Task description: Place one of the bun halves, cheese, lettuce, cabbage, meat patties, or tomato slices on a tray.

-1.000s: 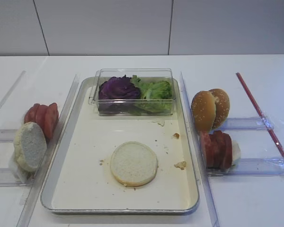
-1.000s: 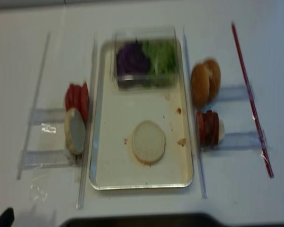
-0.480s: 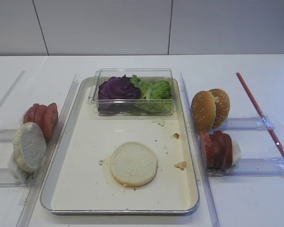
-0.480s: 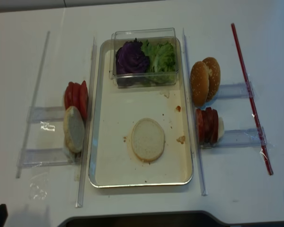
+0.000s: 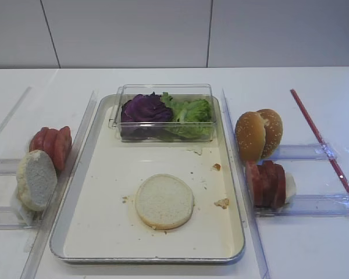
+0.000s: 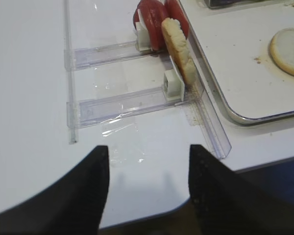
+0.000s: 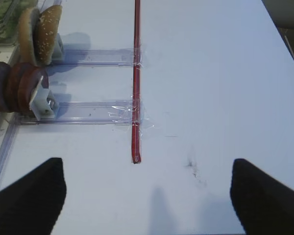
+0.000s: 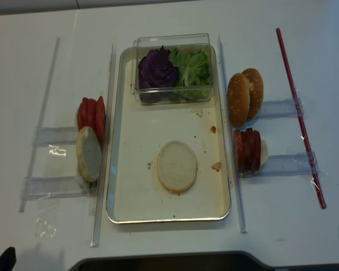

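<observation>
So the bun half [image 5: 164, 201] lay flat on the metal tray [image 5: 90, 232], near its front edge: round, pale, floury face up with a thin tan crust. The tray had a silver rim, rounded corners and a cream, crumb-speckled floor. At its back edge sat a clear plastic box [image 5: 163, 112] holding crinkly purple cabbage [image 5: 144, 108] and ruffled green lettuce [image 5: 191, 110]. Both claws, left claw [image 6: 147, 196] and right claw [image 7: 147, 196], hung open and empty over the white tabletop [image 5: 314, 250].
</observation>
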Available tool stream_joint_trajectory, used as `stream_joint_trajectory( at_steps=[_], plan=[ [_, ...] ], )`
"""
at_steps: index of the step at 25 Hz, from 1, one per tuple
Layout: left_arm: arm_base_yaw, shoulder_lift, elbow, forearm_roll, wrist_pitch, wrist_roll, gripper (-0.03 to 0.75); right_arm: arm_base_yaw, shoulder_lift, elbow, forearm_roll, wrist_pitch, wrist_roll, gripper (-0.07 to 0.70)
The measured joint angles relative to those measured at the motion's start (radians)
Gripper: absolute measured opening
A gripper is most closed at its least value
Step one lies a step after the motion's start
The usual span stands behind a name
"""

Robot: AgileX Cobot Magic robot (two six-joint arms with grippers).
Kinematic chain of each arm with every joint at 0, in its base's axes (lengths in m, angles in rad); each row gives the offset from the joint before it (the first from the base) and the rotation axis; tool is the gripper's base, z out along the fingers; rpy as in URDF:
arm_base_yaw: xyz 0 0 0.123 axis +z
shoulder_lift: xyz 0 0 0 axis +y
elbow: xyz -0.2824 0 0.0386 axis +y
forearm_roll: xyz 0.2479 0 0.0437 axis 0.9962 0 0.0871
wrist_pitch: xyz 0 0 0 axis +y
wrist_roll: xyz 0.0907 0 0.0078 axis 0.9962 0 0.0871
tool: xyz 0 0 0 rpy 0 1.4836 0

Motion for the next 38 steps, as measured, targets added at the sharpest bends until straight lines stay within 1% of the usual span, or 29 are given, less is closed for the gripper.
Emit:
stream_joint_trajectory(
  at_steps=[6, 12, 15, 25, 27, 30, 32, 34, 38],
  plan=[
    [0.007, 0.0, 0.0, 0.0, 0.0, 0.0, 0.377, 0.0, 0.0, 0.0, 0.0, 0.0, 0.0, 0.699],
    [0.091, 0.0, 0.0, -0.002, 0.0, 0.0, 0.377, 0.0, 0.0, 0.0, 0.0, 0.0, 0.0, 0.699],
    [0.1, 0.0, 0.0, -0.002, 0.0, 0.0, 0.377, 0.0, 0.0, 0.0, 0.0, 0.0, 0.002, 0.699],
    [0.1, 0.0, 0.0, -0.002, 0.0, 0.0, 0.385, 0.0, 0.0, 0.0, 0.0, 0.002, 0.004, 0.699],
    [0.1, 0.0, 0.0, -0.002, 0.0, 0.0, 0.441, 0.0, 0.0, 0.0, 0.0, 0.002, 0.004, 0.699],
    [0.1, 0.0, 0.0, -0.002, 0.0, 0.0, 0.565, 0.0, 0.0, 0.0, 0.0, 0.002, 0.004, 0.699],
    [0.1, 0.0, 0.0, -0.002, 0.0, 0.0, 0.614, 0.0, 0.0, 0.0, 0.0, 0.002, 0.004, 0.699],
    [0.1, 0.0, 0.0, -0.002, 0.0, 0.0, 0.635, 0.0, 0.0, 0.0, 0.002, 0.002, 0.004, 0.699],
    [0.1, 0.0, 0.0, -0.002, 0.0, 0.0, 0.645, 0.0, 0.0, 0.0, 0.002, 0.002, 0.004, 0.699]
  ],
)
